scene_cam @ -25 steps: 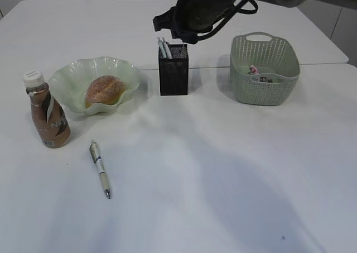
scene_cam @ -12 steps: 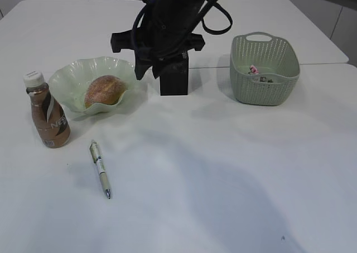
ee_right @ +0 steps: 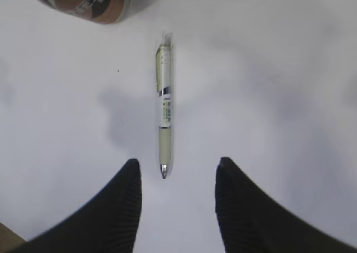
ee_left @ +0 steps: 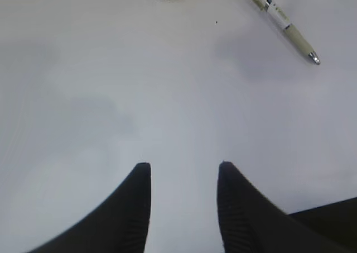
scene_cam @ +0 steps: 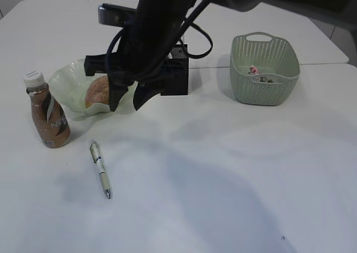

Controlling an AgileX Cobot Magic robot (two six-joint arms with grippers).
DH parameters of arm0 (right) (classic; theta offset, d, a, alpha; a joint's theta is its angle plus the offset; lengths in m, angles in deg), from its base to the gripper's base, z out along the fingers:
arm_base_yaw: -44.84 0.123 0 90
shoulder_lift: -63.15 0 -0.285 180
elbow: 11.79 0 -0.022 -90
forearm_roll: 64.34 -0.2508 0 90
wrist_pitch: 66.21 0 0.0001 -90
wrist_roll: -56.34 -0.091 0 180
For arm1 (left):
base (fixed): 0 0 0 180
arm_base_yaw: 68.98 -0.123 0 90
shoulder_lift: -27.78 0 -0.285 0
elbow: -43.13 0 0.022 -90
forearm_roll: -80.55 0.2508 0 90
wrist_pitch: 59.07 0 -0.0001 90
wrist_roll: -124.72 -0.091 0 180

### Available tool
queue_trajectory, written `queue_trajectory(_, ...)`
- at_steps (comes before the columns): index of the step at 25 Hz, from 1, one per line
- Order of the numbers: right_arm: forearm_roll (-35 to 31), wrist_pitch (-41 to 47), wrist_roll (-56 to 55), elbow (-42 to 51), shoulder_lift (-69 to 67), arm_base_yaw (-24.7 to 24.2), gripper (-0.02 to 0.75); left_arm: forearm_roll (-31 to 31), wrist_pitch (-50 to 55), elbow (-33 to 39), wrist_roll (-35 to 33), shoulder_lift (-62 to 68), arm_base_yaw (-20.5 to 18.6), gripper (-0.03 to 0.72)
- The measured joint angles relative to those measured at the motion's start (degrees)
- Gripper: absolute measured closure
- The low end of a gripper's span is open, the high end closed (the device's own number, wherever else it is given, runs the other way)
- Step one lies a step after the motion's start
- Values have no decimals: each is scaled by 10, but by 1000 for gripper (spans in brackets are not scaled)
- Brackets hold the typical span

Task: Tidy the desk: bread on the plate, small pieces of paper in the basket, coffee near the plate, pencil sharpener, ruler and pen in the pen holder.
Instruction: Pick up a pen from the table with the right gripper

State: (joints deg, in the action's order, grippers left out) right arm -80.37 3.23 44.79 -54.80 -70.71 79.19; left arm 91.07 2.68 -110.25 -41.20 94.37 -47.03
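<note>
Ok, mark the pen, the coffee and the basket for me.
pen [ee_right: 165, 109]: right wrist view, on the white middle of its barrel.
coffee [scene_cam: 50, 122]: exterior view, on the bottle's label.
basket [scene_cam: 262, 91]: exterior view, on its front perforated wall.

Right arm reaching in from the upper right of the exterior view, across the middle to the left half, dark and cable-wrapped, wrist bent downward. Right gripper [scene_cam: 125, 99] pointing down, well above the tabletop, jaws apart with nothing between them; black tapered fingers [ee_right: 125, 208] spread to either side of a clear gap in the right wrist view. Left gripper [ee_left: 183, 172] seen only in its own wrist view: two black ribbed fingertips [ee_left: 136, 203] held partly apart, empty, hanging over the surface. Left arm itself not made out in the exterior view.
</note>
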Motion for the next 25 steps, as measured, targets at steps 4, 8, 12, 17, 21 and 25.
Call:
queue_trajectory(4,-13,5,-7,0,-14,10,321,-10,31,0,0,0,0,412)
queue_trajectory(8,-30,8,-7,-13,-35,12,309,-16,47,0,0,0,0,413)
queue_trajectory(12,-33,10,5,-83,-89,17,309,-17,52,0,0,0,0,412)
queue_trajectory(17,-28,12,7,-187,-155,32,309,-18,58,0,0,0,0,413)
queue_trajectory(21,-18,12,16,-227,-187,40,309,-18,61,0,0,0,0,412)
queue_trajectory(25,-18,13,29,-234,-196,43,309,-18,63,0,0,0,0,413)
